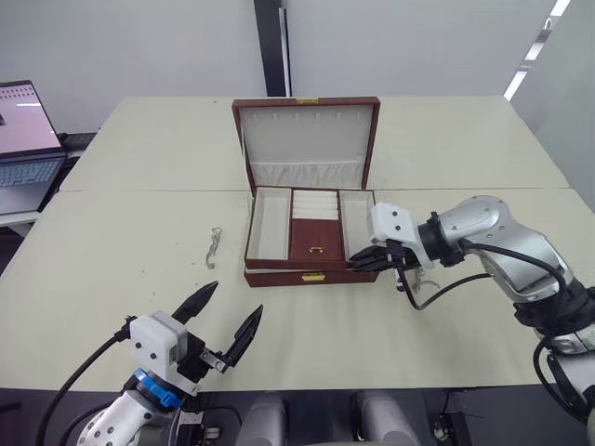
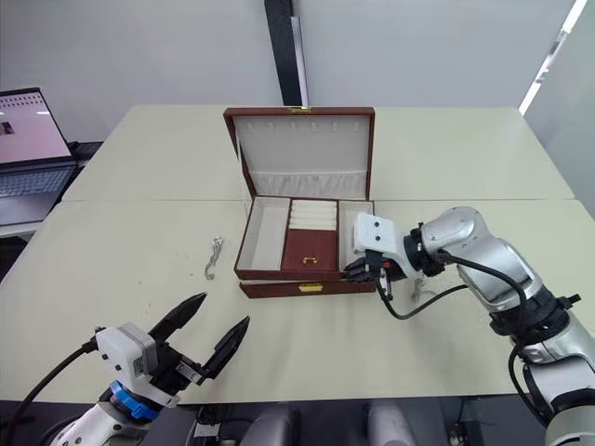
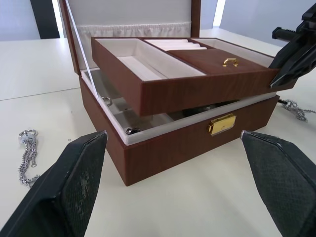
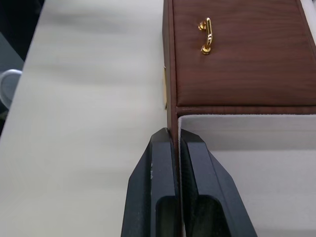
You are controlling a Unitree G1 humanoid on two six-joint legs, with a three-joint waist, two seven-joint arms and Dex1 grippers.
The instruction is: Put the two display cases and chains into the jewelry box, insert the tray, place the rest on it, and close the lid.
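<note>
Tray: held by its front wall near the right front corner, pinched between the right gripper's two fingers; it sits tilted over the box, its left end raised off the rim, not yet seated.
Right gripper jaws: narrow, closed on the thin wall of the tray, one finger outside on the wood face, the other inside on the cream lining.
Right arm: reaches in from the right, forearm roughly level over the table, wrist turned toward the box front.
Left gripper jaws: wide apart, holding nothing, tips pointing at the box front with the gold clasp between them and well ahead.
Left arm: low at the near table edge, raised slightly off the table.
Lid: stands upright behind the tray, cream lining facing the grippers.
Chains: one lies on the table left of the box, beyond the left jaws; another lies on the table by the right gripper.
Writing: none readable.
Laptop: open, far left of the left gripper.
</note>
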